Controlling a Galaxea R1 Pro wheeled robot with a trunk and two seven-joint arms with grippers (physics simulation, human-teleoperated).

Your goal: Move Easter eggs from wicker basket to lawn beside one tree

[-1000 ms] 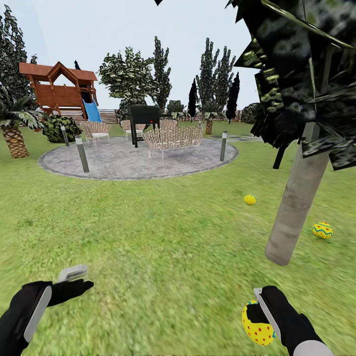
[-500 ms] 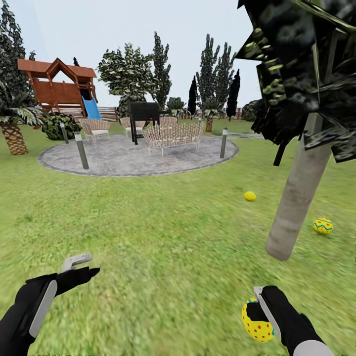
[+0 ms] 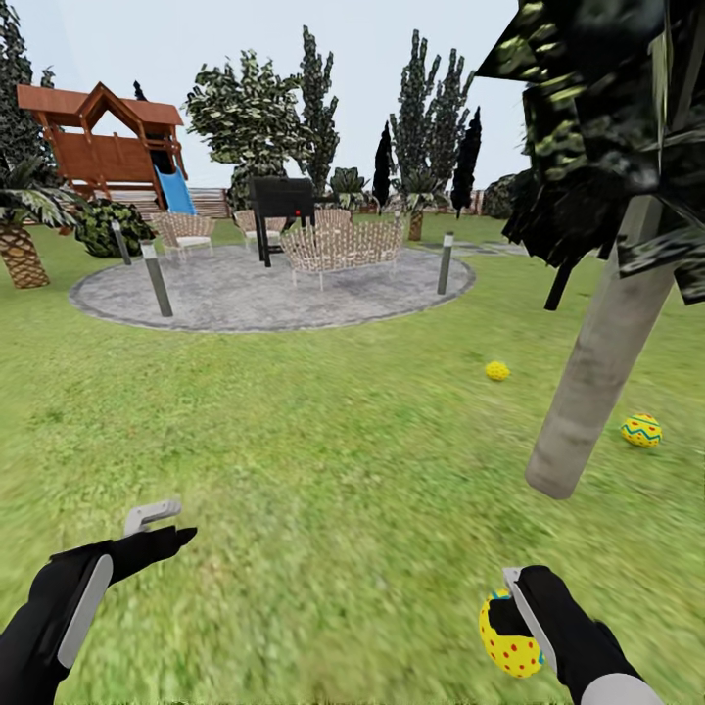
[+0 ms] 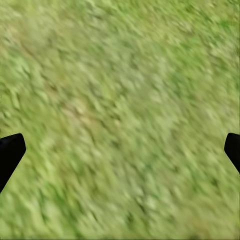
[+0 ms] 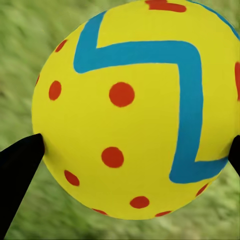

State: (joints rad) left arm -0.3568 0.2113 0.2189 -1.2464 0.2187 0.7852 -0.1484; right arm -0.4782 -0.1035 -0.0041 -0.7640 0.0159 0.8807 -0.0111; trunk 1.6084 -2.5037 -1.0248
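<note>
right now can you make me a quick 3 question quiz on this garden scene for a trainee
1. True or false: the right gripper is holding an Easter egg.
2. Multiple choice: how many eggs lie on the lawn near the tree? A) none B) two C) three
3. Fill in: the left gripper is ____ , with only grass between its fingers.

Key
1. True: the yellow egg with a blue zigzag and red dots sits between the fingers.
2. B: one egg lies to the right of the trunk, and another lies farther out on the grass, left of the trunk.
3. open
</note>
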